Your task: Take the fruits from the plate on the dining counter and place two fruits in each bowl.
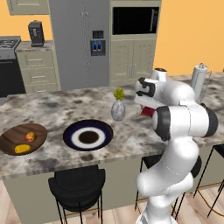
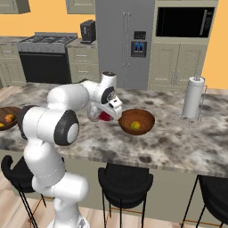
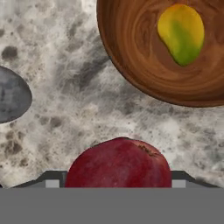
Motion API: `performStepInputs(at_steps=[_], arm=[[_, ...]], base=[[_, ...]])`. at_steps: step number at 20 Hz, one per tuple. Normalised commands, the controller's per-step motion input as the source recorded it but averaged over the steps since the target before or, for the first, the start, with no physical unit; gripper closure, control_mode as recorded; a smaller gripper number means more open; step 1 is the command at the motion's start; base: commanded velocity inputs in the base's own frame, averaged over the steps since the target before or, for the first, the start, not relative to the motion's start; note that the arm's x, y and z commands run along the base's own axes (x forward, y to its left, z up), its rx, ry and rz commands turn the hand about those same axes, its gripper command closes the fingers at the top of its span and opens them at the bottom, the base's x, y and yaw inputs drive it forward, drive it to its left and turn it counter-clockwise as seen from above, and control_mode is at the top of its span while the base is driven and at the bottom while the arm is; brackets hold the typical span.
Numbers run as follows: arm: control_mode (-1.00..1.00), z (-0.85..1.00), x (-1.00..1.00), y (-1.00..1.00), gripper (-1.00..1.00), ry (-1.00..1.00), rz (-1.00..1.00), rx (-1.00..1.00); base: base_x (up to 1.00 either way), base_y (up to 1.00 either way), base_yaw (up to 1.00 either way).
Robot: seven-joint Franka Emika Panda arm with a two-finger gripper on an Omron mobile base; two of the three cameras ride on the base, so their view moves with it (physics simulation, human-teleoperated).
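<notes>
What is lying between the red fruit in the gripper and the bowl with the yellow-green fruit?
Nothing: in the hand view, bare marble counter separates the red fruit from the wooden bowl.

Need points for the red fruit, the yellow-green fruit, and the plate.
red fruit (image 3: 118, 162), hand view, middle of its skin.
yellow-green fruit (image 3: 181, 34), hand view, its centre, inside the bowl.
plate (image 1: 69, 132), left base view, dark blue rim on the left side.
</notes>
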Motion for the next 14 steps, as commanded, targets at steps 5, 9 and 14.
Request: performStepInputs(at_steps=[5, 9, 14], arm=[[-1.0, 0.0, 0.04, -0.9, 1.0, -0.01, -0.01, -0.05], [-1.0, 0.0, 0.43, -0.73, 1.0, 0.0, -0.02, -0.01], [-1.0, -0.31, 0.71, -0.24, 1.0, 0.0, 0.0, 0.0]], base=[[0.0, 0.0, 0.0], [0.0, 0.0, 0.0], [0.0, 0.0, 0.0]])
